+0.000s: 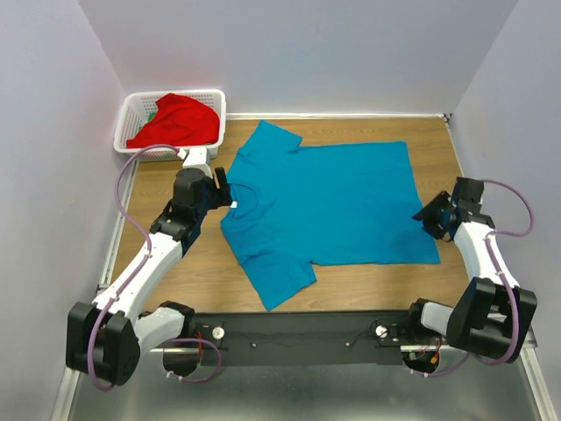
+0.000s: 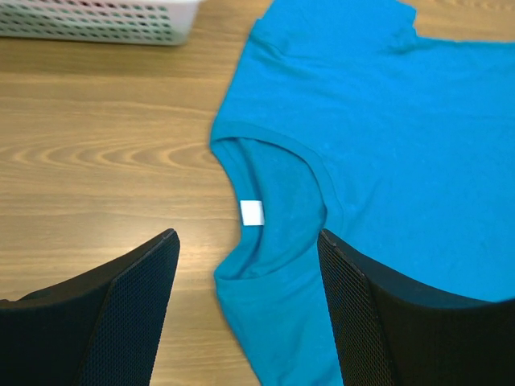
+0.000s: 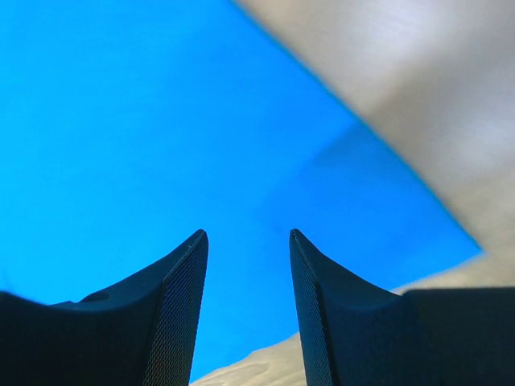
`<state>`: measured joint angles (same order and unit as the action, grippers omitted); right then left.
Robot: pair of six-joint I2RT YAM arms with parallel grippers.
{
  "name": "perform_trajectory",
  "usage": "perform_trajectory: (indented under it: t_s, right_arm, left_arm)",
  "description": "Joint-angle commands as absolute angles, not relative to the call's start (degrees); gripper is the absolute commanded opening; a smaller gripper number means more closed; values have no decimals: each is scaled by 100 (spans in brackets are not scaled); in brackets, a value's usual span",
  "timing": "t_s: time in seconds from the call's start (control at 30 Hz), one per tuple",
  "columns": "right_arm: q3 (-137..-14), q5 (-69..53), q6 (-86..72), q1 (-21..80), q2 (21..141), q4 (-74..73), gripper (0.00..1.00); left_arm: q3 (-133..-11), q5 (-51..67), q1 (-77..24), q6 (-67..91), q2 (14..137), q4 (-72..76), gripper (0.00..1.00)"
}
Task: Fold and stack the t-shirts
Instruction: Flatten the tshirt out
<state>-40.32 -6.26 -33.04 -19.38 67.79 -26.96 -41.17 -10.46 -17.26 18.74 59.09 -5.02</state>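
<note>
Our left pincer (image 2: 248, 261) gapes over the collar of the teal t-shirt (image 2: 386, 145); our right pincer (image 3: 245, 249) — jaws apart too — hovers at its hem corner. We should descend together, gripping edges squarely; the red t-shirt (image 1: 175, 118) lies beyond the left pincer.

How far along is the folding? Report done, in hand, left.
Done: the teal t-shirt lies spread flat on the table, unfolded. In hand: the left gripper is open at its collar, the right gripper open over its hem corner; neither grips yet. Left: every fold, plus the red t-shirt, crumpled in the basket, and the stacking.
</note>
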Motion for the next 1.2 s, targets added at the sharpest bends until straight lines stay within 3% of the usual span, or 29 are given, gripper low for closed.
perform_trajectory:
  t_s: [0.0, 0.2, 0.6, 0.93, 1.17]
  right_arm:
    - [-4770, -572, -2954, -1346, 7109, -2549, 53]
    - [-5921, -9, -2444, -283, 8243, -2505, 53]
    - [-7259, 554, -2259, -114, 10510, -2479, 53]
    - [-7506, 817, -2258, -114, 11127, -2461, 52]
    - [-7261, 870, -2347, -114, 10821, -2461, 52]
  left_arm:
    - [-4605, -536, -1723, 2021, 6536, -562, 77]
    - [-5422, -633, -1837, 2004, 7687, -712, 75]
    - [-7479, -624, -1995, 1793, 10474, -1432, 70]
    - [-8428, -651, -2092, 1881, 11671, -1986, 68]
    - [-8359, -949, -2276, 2276, 11445, -2584, 66]
